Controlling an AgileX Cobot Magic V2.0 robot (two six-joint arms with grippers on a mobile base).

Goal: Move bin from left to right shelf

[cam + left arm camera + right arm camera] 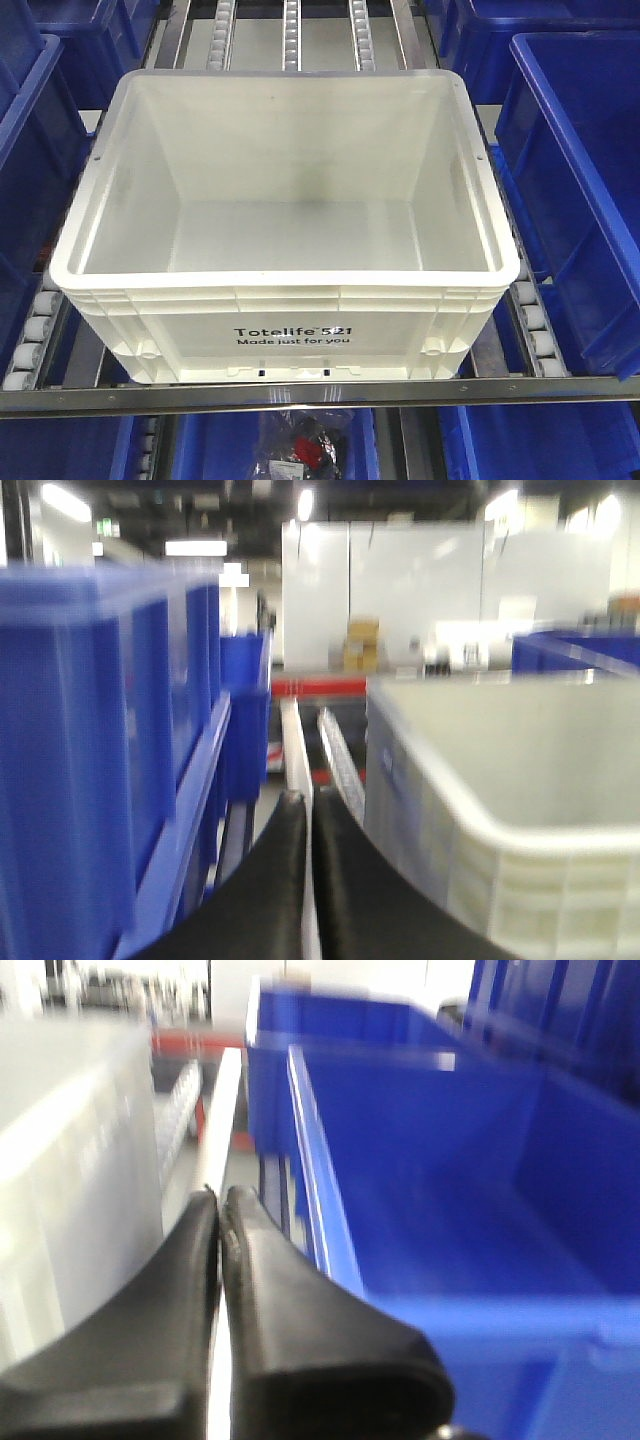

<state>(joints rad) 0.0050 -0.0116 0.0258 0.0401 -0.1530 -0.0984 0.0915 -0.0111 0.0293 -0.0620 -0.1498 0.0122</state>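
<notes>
Looking down on the white bin (290, 330), sitting upright and open-topped at the middle of the roller surface (535, 345), its front wall lying just behind the surface's front edge. Showing a bare pale floor inside and the print "Totelife 521, Made just for you" on the front wall. Standing along the surface's left edge, the left blue bin (30, 150); along the right edge, the right blue bin (580, 180); both sitting near the white walls but apart from them. Running along the front edge, a metal rail (560, 392). Lying below that edge, a clear bag (300, 450) holding dark and red items, too small for telling more.

Seeing the left tool (308, 798) clenched, its black fingers (260, 890) pressing almost together and gripping nothing. Pointing down the gap between the white bin's left wall and the left blue bin; blurring too much for telling whether touching either.

Seeing the right tool (218, 1195) clenched likewise, meeting at the tips and grasping nothing. Pointing from in front toward the gap between the white bin's right wall and the right blue bin.
</notes>
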